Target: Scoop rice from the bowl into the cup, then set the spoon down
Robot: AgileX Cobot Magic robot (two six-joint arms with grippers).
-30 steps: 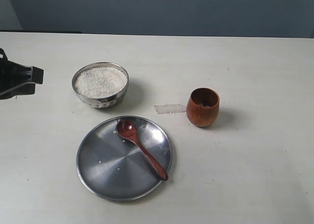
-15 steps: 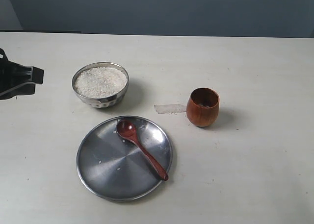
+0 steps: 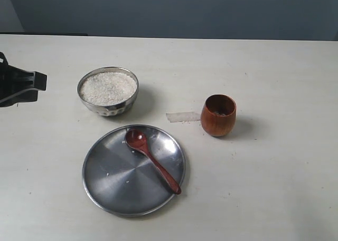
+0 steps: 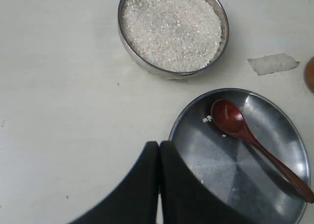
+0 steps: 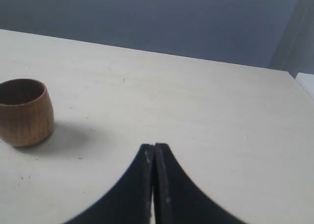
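only the right gripper moves since a second ago: left gripper point(image 4: 158, 146) and right gripper point(image 5: 153, 146) are both pinched together and empty, spoon point(image 3: 151, 159) lies on the plate point(image 3: 113, 191) toward the tabletop's near edge, rice point(image 3: 108, 88) fills the bowl point(image 3: 111, 110), cup point(image 3: 218, 117) waits, so scooping hasn't started.

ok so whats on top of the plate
The spoon lies on the plate, handle end at its rim, plus a few stray rice grains. The plate surface beneath the spoon is hidden.

No change visible — spoon point(image 3: 156, 164) lies on plate point(image 3: 111, 179) same as before; only the right gripper moved.
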